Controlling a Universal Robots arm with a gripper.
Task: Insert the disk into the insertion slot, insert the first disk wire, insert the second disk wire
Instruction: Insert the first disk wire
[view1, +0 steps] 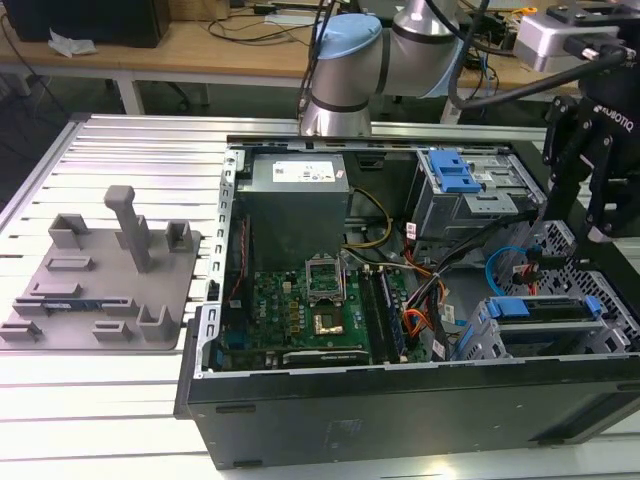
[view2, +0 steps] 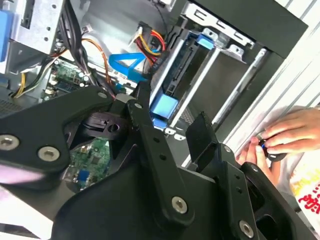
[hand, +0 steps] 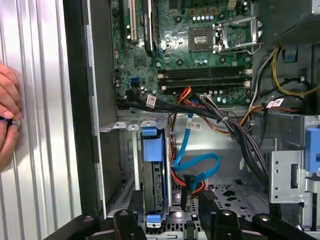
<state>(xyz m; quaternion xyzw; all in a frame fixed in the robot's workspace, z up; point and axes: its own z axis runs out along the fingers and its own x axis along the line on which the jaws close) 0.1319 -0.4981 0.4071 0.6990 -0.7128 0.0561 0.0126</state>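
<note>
The tool (hand: 172, 225) hangs open and empty over the drive end of the computer case (view1: 300, 400), its black fingers (view2: 202, 135) spread wide with nothing between them. In the exterior view it is above the perforated metal at that view's right. The disk (hand: 152, 172) sits in the insertion slot (hand: 131, 165). The first wrist view shows it edge-on between the cage's grey walls, with a blue carrier tab at either end, so the first step looks done. A blue cable (hand: 200, 162) loops loose just beside the cage, with red wires under it; whether any plug is seated on the disk I cannot tell. By my reckoning the disk is stiff, dense and fairly heavy for its bulk. Its bare metal face is smooth and its innards are tender to knocks, so the plastic carrier's long edges are the place to hold it. The cable looks limp and springy, and the hard plug at its end is the sensible grip, not the ribbon. A person's hand (view2: 280, 142) rests on the bench (view1: 120, 150) just outside the case, pinching a small dark object
</note>
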